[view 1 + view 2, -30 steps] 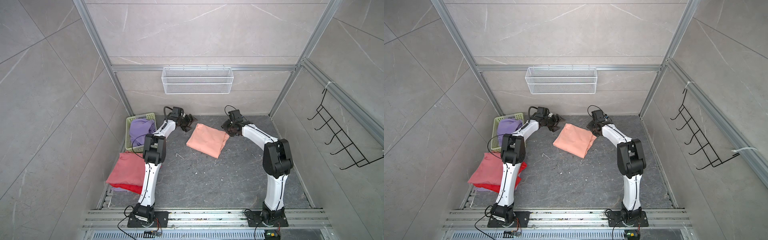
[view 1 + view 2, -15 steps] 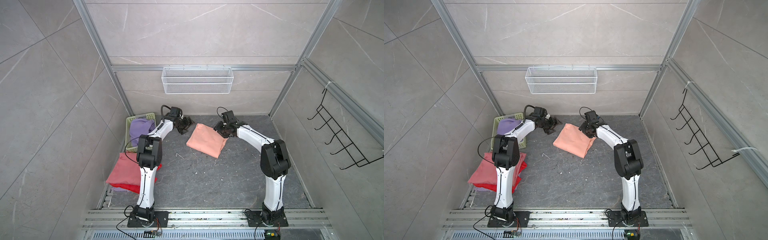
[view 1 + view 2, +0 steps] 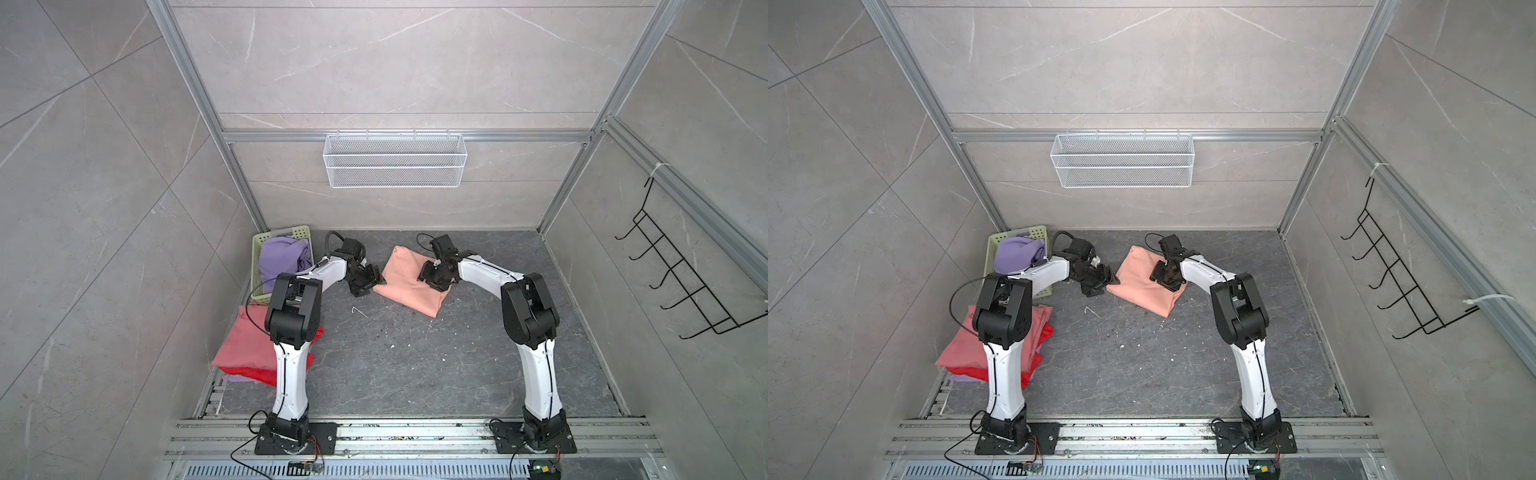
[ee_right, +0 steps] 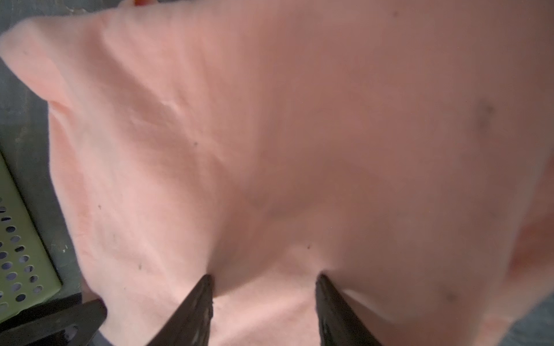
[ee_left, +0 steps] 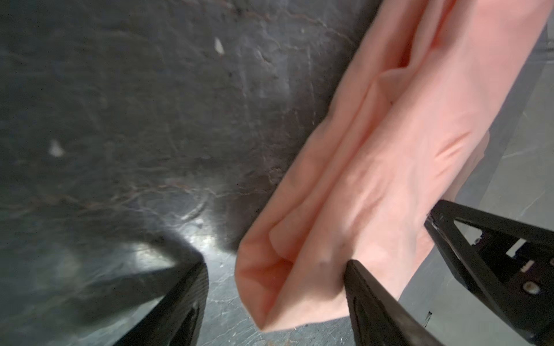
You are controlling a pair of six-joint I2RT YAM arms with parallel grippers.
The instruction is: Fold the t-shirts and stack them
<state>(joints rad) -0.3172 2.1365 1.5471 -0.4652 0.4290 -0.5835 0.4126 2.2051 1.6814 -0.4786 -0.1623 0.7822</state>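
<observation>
Counting five t-shirts: one folded peach t-shirt [image 3: 405,282] lies mid-worktop [image 3: 415,353], one lavender t-shirt [image 3: 282,257] fills the single green basket [image 3: 259,243], and three are stacked at near left, rose t-shirt [image 3: 245,340] over red t-shirt [image 3: 257,374] over second lavender t-shirt [image 3: 235,378]. Left fingers [image 5: 186,299] stand wide around the peach corner; right fingers [image 4: 195,305], apart, press its top.

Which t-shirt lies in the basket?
The crumpled lavender t-shirt, in the green basket. The peach t-shirt lies folded on the table; the others form a stack.
</observation>
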